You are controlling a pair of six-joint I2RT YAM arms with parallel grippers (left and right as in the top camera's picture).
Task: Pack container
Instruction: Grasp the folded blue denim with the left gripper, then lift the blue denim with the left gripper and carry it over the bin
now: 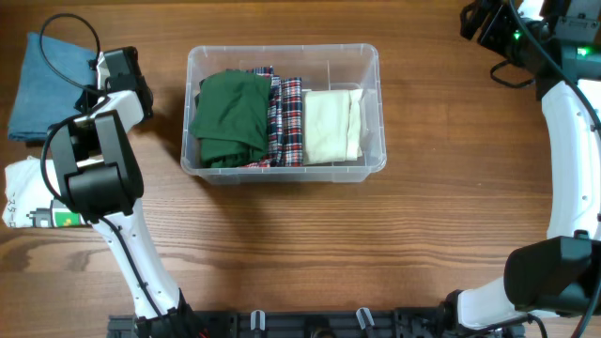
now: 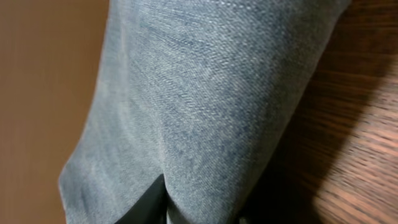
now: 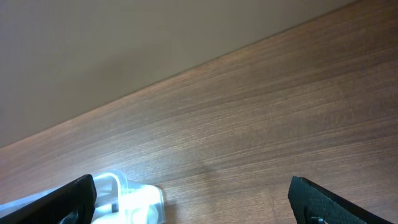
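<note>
The clear plastic container [image 1: 374, 58] stands mid-table and holds a folded green cloth [image 1: 230, 115], a plaid cloth [image 1: 287, 122] and a cream cloth [image 1: 331, 125] side by side. A folded blue-grey cloth [image 1: 49, 86] lies at the far left. My left gripper [image 1: 113, 68] is at its right edge. In the left wrist view the cloth [image 2: 205, 93] fills about half the frame and bunches into the jaws [image 2: 193, 214], which look shut on it. My right gripper [image 1: 486, 21] is open and empty at the far right back. A container corner [image 3: 134, 200] shows between its fingers [image 3: 199, 202].
A white package with a green label [image 1: 26, 192] lies at the left, in front of the blue cloth and partly under my left arm. Bare wooden table surrounds the container. The table's far edge runs across the right wrist view.
</note>
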